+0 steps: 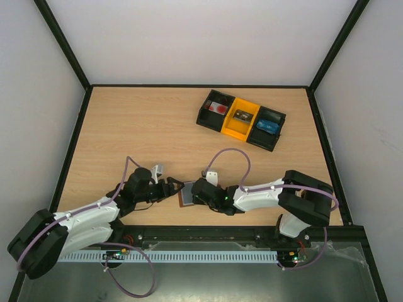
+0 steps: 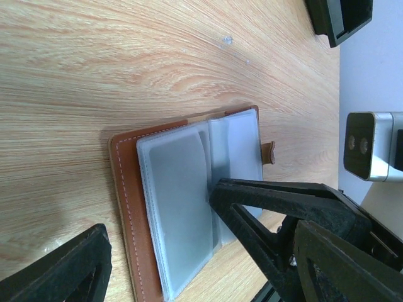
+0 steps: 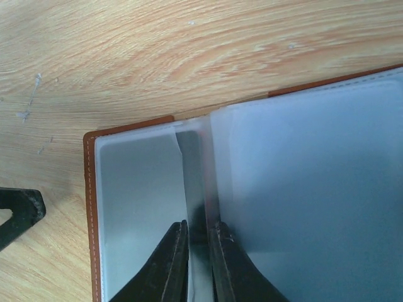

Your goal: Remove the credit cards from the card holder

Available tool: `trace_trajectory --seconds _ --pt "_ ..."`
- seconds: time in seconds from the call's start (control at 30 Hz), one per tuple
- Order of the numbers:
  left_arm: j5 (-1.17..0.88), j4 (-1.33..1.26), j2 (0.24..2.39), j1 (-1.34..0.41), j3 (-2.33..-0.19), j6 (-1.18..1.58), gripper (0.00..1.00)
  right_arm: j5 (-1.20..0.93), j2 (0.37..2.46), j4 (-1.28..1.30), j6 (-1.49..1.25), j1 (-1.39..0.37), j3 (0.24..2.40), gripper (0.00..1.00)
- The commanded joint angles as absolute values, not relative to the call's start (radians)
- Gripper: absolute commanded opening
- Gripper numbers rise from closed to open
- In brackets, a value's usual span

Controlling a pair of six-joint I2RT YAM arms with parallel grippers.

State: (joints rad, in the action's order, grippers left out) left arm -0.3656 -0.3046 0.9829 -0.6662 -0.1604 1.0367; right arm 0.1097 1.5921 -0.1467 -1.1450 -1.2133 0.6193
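Note:
The brown card holder [image 1: 187, 194] lies open on the table between my two grippers, near the front edge. Its grey-blue sleeves face up [image 2: 123, 189] [image 3: 296, 189], and a grey credit card [image 2: 179, 189] [image 3: 135, 207] shows through the left sleeve. My left gripper [image 1: 174, 189] [image 2: 157, 217] is open and hovers just left of the holder, with no fingertip resting on the sleeves. My right gripper [image 1: 197, 190] [image 3: 198, 242] is nearly shut at the fold, pinching a thin grey leaf that stands up there. I cannot tell whether that leaf is a card or a sleeve.
A black-and-yellow tray of bins [image 1: 241, 119] [image 2: 340, 19] stands at the back right with small items inside. The right wrist camera housing [image 2: 371, 145] hangs close beside the holder's snap tab [image 2: 269, 152]. A left finger [image 3: 19, 211] sits just left of the holder.

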Motion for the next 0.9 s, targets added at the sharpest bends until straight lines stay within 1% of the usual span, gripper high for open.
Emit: trace_trajectory --seconds 0.0,0.17,0.4,0.7,0.87 --pt "-0.366 -0.285 0.963 -0.66 -0.149 1.038 0.8 0.172 1.543 -0.011 -1.098 -1.219 0.663 0.13" --pt "-0.372 -0.28 0.956 -0.658 -0.146 1.037 0.81 0.179 1.564 -0.01 -1.062 -1.219 0.671 0.17" --pt "-0.376 -0.278 0.937 -0.657 -0.143 1.053 0.81 0.189 1.624 -0.007 -1.052 -1.22 0.667 0.18" --pt "-0.386 -0.24 0.917 -0.631 -0.149 1.035 0.81 0.169 1.624 -0.065 -1.085 -1.219 0.609 0.02" --pt "-0.409 -0.268 0.918 -0.63 -0.152 1.048 0.82 0.161 1.615 -0.137 -1.119 -1.22 0.558 0.02"
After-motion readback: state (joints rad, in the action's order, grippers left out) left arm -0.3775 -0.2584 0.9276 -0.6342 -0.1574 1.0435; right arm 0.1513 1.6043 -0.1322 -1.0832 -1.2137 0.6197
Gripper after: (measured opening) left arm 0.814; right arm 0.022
